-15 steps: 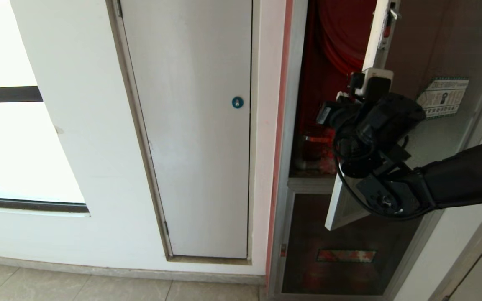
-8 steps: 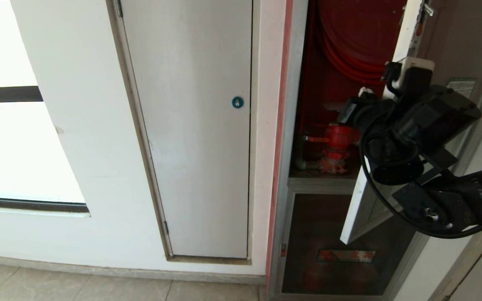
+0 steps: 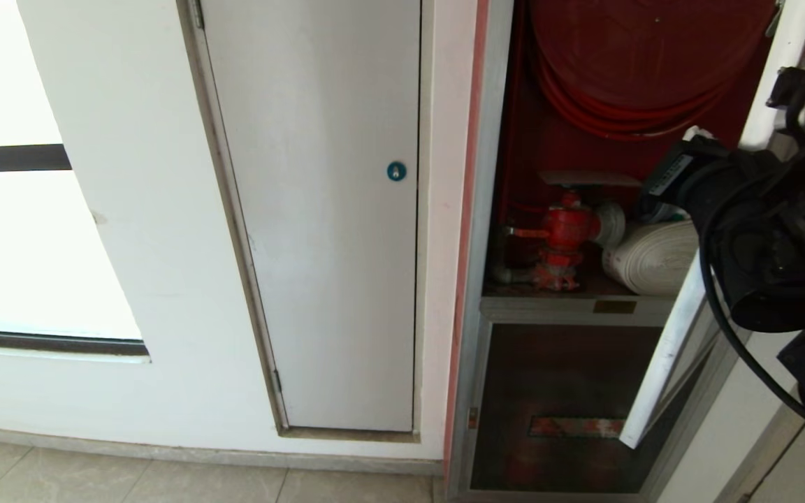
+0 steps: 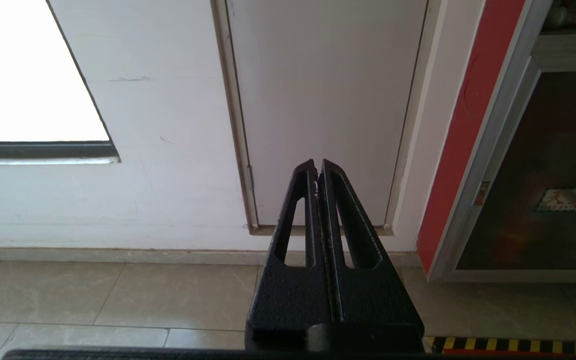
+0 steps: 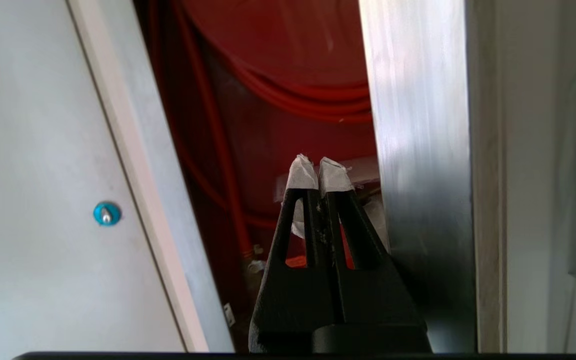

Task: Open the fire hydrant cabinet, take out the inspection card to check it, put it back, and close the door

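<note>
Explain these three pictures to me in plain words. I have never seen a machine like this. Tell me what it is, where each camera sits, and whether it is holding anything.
This is a wheeled robot with two arms, each ending in a two-fingered gripper. One picture comes from a camera on its head; the other two from cameras on its wrists, looking along the fingers. It faces a wall with a plain white door and an open fire hydrant cabinet holding a red hose reel, a red hydrant valve and a white rolled hose. The right gripper, shut and empty, sits beside the edge of the swung-out door. The left gripper, also shut and empty, is parked low, pointing at the foot of the wall.
</note>
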`<state>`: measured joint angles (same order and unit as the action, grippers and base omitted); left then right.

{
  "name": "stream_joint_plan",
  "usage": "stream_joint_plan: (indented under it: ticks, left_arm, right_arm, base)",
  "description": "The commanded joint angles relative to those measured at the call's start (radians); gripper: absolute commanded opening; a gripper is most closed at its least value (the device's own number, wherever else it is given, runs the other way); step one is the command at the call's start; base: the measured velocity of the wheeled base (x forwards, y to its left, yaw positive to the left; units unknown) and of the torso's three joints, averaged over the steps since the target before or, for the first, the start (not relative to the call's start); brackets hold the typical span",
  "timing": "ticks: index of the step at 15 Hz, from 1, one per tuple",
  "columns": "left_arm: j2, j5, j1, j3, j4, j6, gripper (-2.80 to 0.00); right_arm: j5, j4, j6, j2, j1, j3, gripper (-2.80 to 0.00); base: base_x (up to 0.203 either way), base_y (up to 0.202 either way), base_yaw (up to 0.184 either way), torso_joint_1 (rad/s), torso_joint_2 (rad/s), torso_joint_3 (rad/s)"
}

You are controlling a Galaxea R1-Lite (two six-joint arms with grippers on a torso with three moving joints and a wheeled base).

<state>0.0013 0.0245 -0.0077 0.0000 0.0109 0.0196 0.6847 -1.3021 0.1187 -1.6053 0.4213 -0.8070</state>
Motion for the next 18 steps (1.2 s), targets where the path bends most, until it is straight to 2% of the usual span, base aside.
stream_joint_plan:
  ticks: [1,8,16,18]
  left_arm:
    - [0.000,0.000,0.000,0.000,0.000,0.000,-2.80]
    - [0.000,0.000,0.000,0.000,0.000,0.000,-2.80]
    - [0.000,0.000,0.000,0.000,0.000,0.000,-2.80]
    - [0.000,0.000,0.000,0.000,0.000,0.000,-2.80]
  right_arm:
    - [0.014,-0.003,0.002,0.085,0.001,0.036,-2.80]
    - [0.033,0.014,0.002,0.267,-0.006,0.176,-2.80]
    - [0.033,0.096,0.005,0.461,-0.201,0.267,-2.80]
    - [0.032,0.181,0.004,0.534,-0.235,0.270,-2.80]
  base:
    - [0.000,0.000,0.000,0.000,0.00,0.000]
    - [0.000,0.000,0.000,0.000,0.00,0.000]
    - [0.000,0.000,0.000,0.000,0.00,0.000]
    - [0.000,0.000,0.000,0.000,0.00,0.000]
